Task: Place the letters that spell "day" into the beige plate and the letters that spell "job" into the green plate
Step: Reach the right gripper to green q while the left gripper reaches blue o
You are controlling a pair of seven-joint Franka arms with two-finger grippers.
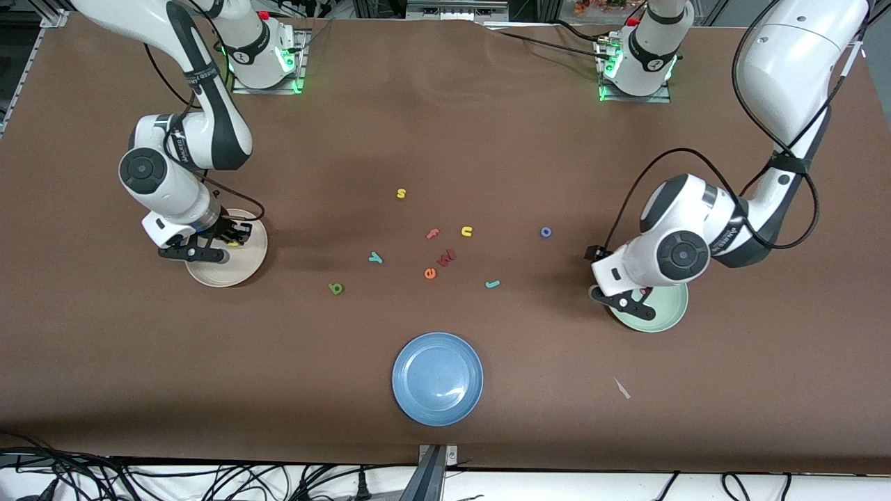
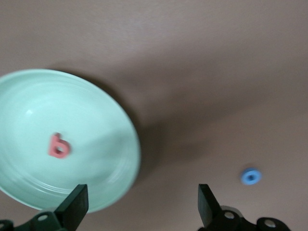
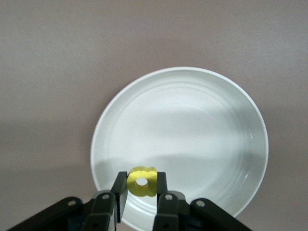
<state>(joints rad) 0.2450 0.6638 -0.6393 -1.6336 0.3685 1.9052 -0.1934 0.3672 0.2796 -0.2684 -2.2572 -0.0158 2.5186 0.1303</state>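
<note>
Letters, foam, tiny, loose stock on the brown table [image 1: 445, 139]: yellow s [image 1: 401, 193] nearest my bases; pink f [image 1: 432, 234] and yellow u [image 1: 466, 231] side by side; blue ring o [image 1: 546, 232] toward my left arm's end, lying flat, well apart from the rest; teal y [image 1: 376, 258], its tail slanting toward my right arm's end; a dark red letter [image 1: 446, 257] touching or just beside the orange e [image 1: 430, 273]; green a [image 1: 336, 288] lying flat toward my right arm's end; teal j [image 1: 492, 284], long axis running roughly across the table. Blue plate [image 1: 438, 378] sits nearest the front camera, between the two other plates, holding nothing. Pinkish-red b [image 2: 58, 146] lies flat inside the green plate [image 1: 661, 316], stem upright as my left wrist view shows it, off to one side of my left gripper [image 2: 139, 204], whose fingers [image 2: 74, 204] stand wide apart with nothing between them; that gripper hangs over the plate's edge and the bare table beside it. Yellow d [image 3: 142, 181] is pinched between the pads of my right gripper [image 3: 142, 192], flat face toward the wrist camera, held above the rim area of the beige plate [image 1: 243, 268]. Nothing stands between either gripper and its plate. A small pale scrap [image 1: 621, 388] lies near the front edge.
</note>
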